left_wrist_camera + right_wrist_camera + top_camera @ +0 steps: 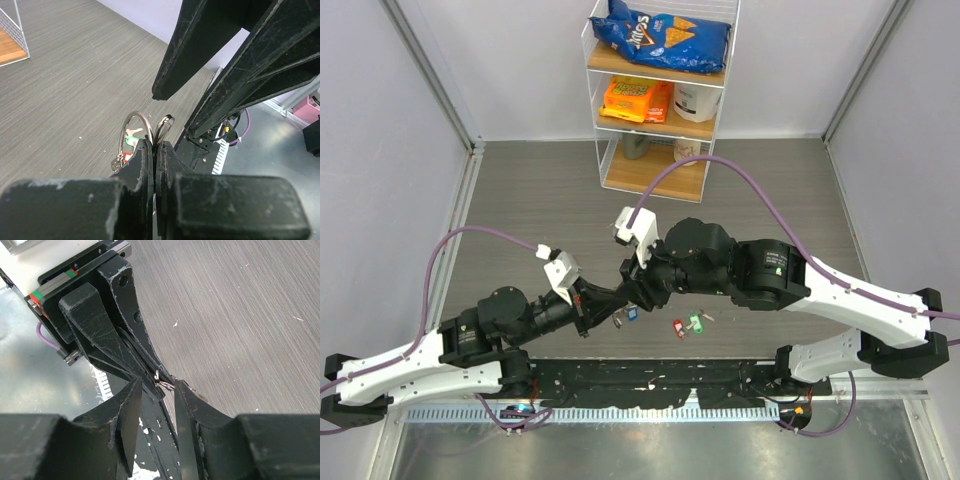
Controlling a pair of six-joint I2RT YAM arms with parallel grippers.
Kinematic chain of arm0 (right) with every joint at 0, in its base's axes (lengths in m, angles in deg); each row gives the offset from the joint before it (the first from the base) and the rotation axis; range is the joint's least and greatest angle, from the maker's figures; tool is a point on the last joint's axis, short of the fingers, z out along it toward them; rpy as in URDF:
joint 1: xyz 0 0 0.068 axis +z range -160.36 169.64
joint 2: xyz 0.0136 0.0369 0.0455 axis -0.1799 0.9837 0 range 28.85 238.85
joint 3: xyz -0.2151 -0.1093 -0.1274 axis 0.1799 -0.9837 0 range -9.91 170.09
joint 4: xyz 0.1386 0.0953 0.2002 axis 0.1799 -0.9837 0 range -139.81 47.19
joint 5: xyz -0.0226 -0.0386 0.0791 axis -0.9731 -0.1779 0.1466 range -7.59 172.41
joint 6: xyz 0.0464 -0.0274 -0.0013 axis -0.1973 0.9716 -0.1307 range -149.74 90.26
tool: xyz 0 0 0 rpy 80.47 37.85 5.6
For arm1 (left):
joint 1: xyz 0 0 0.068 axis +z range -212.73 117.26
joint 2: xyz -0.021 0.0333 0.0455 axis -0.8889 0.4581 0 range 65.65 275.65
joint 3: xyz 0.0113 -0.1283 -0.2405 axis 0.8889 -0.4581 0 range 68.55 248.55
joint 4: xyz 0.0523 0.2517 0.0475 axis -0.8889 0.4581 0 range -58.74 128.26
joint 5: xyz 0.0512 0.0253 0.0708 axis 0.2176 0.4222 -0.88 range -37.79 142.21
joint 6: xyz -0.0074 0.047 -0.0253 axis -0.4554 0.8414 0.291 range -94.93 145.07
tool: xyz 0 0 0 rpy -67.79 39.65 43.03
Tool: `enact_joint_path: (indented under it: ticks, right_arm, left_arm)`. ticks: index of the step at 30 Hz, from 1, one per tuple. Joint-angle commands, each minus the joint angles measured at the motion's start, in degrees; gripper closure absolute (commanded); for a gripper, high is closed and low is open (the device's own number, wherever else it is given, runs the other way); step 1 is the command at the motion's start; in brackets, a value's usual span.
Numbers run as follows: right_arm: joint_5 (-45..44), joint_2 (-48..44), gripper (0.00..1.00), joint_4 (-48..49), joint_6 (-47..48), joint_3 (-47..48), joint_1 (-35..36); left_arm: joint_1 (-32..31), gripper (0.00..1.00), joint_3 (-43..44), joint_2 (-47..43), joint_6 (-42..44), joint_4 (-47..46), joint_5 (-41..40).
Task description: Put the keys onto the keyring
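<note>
Meeting high over the near middle of the grey worktop (520,190), the two arms bring their tips almost nose to nose. Walls close the worktop at 9 and 3 o'clock. A clear-sided shelf unit (660,100) holding snack bags stands against the back at 12 o'clock. Between it and the arms runs a broad band of worktop, widest toward 10 and 2 o'clock. At 6 o'clock the surface ends at a black rail (650,375) where the arms are bolted, so room is tight on that side. Purple cables (750,185) arch above both arms.

The left tool (155,146) has its fingers pressed together, and they pinch the keyring (136,114) by its lower edge. The ring stands upright out of the tips, most of its loop free above them.

The right tool (156,390) comes in from 3 o'clock with its fingers partly spread. They straddle the very tip of the left tool, with a glint of the ring's wire in the gap between them. Whether either finger touches the wire or the other tool I cannot tell.

Just at 5 o'clock of the meeting tips is a blue-headed key (629,314); whether it hangs from the ring or lies on the worktop I cannot tell. A red-headed key (678,329) and a green-headed key (696,322) lie side by side on the worktop at about 4 o'clock of the tips. They are well below the tools and apart from them, and not far from the rail. From the left wrist their coloured heads show through the ring's loop.
</note>
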Motion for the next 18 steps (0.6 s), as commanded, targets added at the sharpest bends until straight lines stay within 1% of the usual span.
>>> enact_joint_path:
  ticks: [1,9,14,16,18]
  right_arm:
    - [1.3,0.8,0.63,1.8,1.0,2.5,-0.2]
    - [2.5,1.6,0.74,2.2,1.3,3.0,-0.2]
    - [2.5,1.7,0.78,2.3,1.3,3.3,-0.2]
    - [2.4,1.7,0.82,2.1,1.3,3.4,-0.2]
    - [2.5,1.8,0.91,2.1,1.3,3.1,-0.1]
  left_arm:
    - [0.2,1.00,0.5,0.1,-1.0,-2.9,1.2]
    - [0.2,1.00,0.3,0.2,-1.5,-3.4,2.0]
    - [0.2,1.00,0.2,0.3,-1.5,-3.2,1.9]
    - [0.2,1.00,0.0,0.1,-1.5,-3.2,1.8]
    - [0.2,1.00,-0.1,-0.3,-1.5,-3.2,1.5]
